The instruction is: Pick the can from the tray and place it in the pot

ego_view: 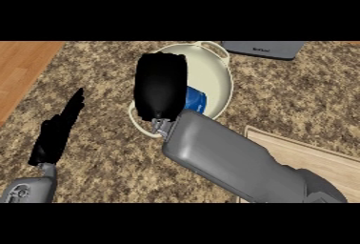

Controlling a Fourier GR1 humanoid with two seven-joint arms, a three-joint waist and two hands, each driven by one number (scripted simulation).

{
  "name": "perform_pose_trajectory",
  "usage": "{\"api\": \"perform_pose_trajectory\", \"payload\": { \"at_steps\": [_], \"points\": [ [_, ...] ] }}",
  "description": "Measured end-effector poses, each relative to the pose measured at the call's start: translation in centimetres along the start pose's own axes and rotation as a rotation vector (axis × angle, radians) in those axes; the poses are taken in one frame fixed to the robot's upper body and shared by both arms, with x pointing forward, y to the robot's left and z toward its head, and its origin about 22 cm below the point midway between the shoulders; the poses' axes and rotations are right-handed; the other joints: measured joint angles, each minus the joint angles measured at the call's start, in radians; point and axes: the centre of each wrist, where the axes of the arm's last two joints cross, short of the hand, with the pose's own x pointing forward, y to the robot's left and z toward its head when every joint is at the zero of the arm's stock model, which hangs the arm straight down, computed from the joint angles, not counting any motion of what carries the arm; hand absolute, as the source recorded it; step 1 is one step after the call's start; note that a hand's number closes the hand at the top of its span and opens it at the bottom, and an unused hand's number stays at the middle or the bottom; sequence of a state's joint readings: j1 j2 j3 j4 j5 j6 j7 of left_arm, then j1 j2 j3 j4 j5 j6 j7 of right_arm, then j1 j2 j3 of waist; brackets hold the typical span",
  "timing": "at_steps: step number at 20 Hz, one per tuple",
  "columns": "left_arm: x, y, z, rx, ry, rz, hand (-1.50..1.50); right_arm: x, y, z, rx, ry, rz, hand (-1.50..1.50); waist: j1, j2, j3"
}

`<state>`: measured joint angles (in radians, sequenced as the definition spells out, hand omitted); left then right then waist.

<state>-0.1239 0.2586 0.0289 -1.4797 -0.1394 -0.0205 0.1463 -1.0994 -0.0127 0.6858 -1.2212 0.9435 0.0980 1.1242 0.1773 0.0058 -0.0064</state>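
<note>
A speckled brown granite counter fills most of the head view, with a strip of orange-brown wood along its upper left edge. Nearest, at the lower left, the left hand rests open, its black fingers straight and pointing up and away, touching nothing. At the lower right lies the corner of a pale wooden tray, partly covered by the grey right forearm that crosses the view diagonally from the lower right toward the middle.

Farther on, the right hand hangs over the cream-coloured pot, seen from its back as a dark block that hides the pot's left side. Whether its fingers are curled or straight cannot be told from this angle. Just beside the hand's lower right edge, inside the pot, a blue can shows in part; the hand covers the rest of it, and whether the hand touches it cannot be told. The pot has a handle at its far rim and another near the wrist.

Beyond the pot, at the top edge, sits a dark grey flat appliance, only partly in view.
</note>
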Motion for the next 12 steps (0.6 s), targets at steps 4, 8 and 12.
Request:
{"api": "perform_pose_trajectory", "payload": {
  "at_steps": [4,8,12],
  "points": [
    [0.3,0.1,-0.2,0.007,-0.003,0.000,0.00,1.0,-1.4,-0.4,-0.083,0.011,-0.045,1.50,-0.003,0.003,0.001],
    [0.2,0.3,-0.2,0.015,-0.001,0.000,0.00,1.7,-2.7,-1.3,-0.154,0.027,-0.091,1.50,-0.009,0.008,0.001],
    [0.0,0.5,-0.1,0.026,0.001,0.000,0.00,2.2,-3.4,-2.5,-0.199,0.044,-0.118,1.50,-0.020,0.011,0.001]
  ]
}}
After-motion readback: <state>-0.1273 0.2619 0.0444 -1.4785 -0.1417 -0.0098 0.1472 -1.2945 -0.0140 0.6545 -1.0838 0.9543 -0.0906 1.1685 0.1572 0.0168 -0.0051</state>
